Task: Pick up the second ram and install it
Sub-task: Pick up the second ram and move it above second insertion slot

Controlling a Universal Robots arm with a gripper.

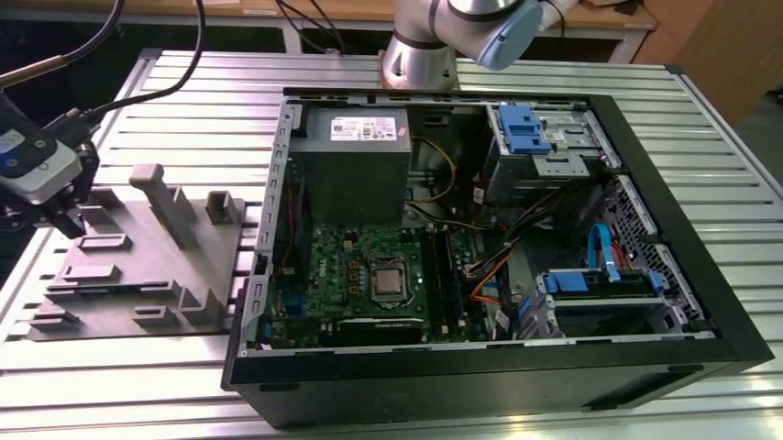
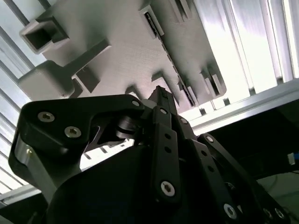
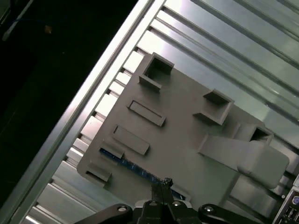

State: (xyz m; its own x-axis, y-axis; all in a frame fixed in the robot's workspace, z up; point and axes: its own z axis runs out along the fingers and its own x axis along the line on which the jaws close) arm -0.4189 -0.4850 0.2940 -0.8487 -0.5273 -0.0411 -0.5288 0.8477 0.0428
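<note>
Gripper (image 3: 163, 182) sits over the grey parts tray (image 3: 187, 126) at the exterior view's left, well apart from the open PC case (image 1: 490, 367) on the slatted table (image 1: 183, 101). Fingers are drawn in narrow, with the tips meeting clear above the second ram (image 3: 131, 164) and holding nothing. The ram stands on edge in its tray slot, crosswise to the tray side nearest the table's edge, blue board showing on both sides of the tips in the first wrist view.
</note>
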